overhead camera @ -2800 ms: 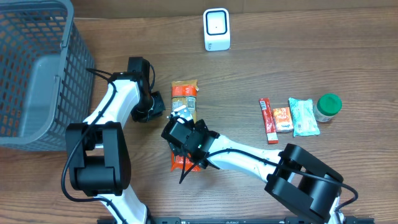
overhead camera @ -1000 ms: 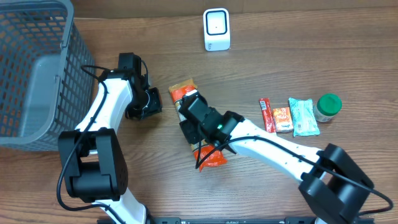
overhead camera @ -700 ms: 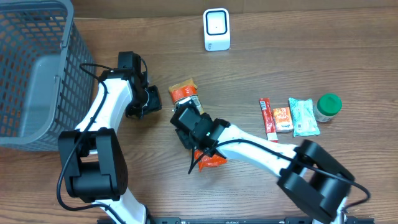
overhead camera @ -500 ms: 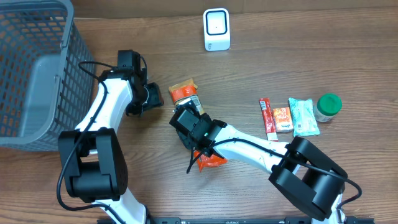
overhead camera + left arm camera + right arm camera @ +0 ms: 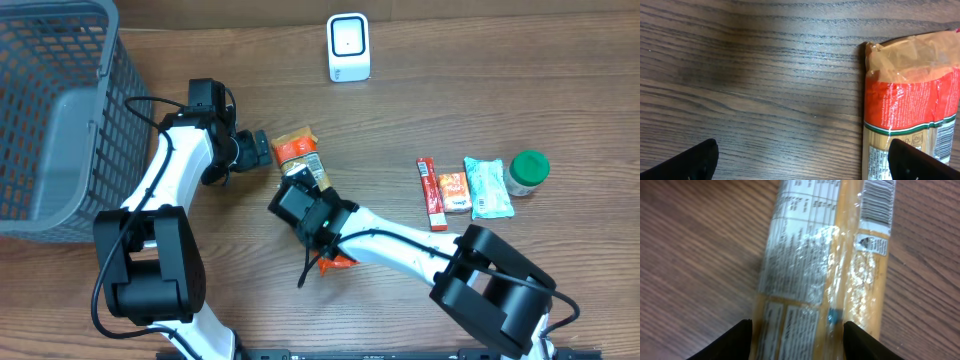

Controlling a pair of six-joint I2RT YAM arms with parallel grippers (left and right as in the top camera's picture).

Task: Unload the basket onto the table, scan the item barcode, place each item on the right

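Overhead reference: 12 o'clock is the far table edge.

Nearest: the right gripper (image 5: 303, 203), mid-table (image 5: 480, 90), is over the pasta packet (image 5: 297, 150). The wrist view shows the right finger over the packet's top, not on its flank. The packet lies flat, its long axis running roughly 11 to 5 o'clock, with the orange end at 11 and the other end under the arm. The barcode (image 5: 878, 202) faces up, near one long edge and beyond the fingers.

Next out, at 10 o'clock from the right gripper: the left gripper (image 5: 807, 160) has its jaws spread wide, with wood and the packet's edge between them. The packet's crimped end is just beside its right finger; I cannot tell whether they touch.

3 o'clock, well apart: small snacks and a green-lidded jar (image 5: 527, 172). 9 o'clock: basket (image 5: 60, 150).

Farthest, 12 o'clock: the scanner (image 5: 348, 47), white.

Step in hand, my reading: grip the packet and carry it to the scanner.
- Lift clear of the wood before travelling.
- Roll the wrist so the skyward barcode turns toward the scanner window.
- Keep the fingers off the code.
- The film looks glossy and wrinkled, so present it square to limit glare.
- Route clear of the left arm at 10.
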